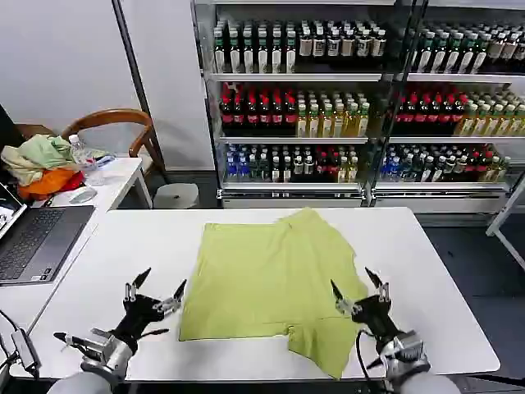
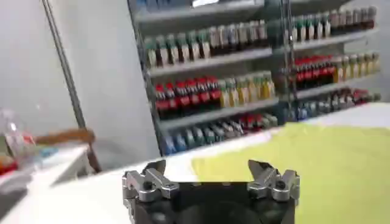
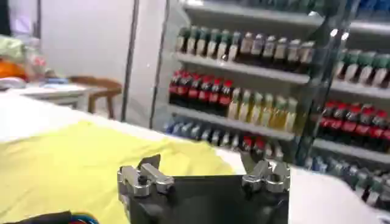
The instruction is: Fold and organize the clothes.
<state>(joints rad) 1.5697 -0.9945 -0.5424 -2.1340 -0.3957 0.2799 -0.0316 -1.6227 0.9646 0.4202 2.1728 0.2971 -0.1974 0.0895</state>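
The clothes, a lime yellow-green T-shirt (image 1: 271, 279), lie spread on the white table (image 1: 426, 271), partly folded, with a sleeve pointing to the far edge and a corner hanging toward the front. My left gripper (image 1: 156, 289) hovers open just left of the shirt's near-left corner, empty. My right gripper (image 1: 354, 289) hovers open over the shirt's near-right part, also empty. In the left wrist view the shirt (image 2: 317, 164) lies beyond the open gripper (image 2: 207, 169). The right wrist view shows the shirt (image 3: 73, 164) beyond the open gripper (image 3: 201, 165).
A side table (image 1: 115, 176) at the left carries a heap of pale green, beige and orange garments (image 1: 41, 164), a bottle and a mouse. A laptop (image 1: 33, 238) lies at the left edge. Shelves of drink bottles (image 1: 328, 107) stand behind, with a wooden chair (image 1: 115, 123).
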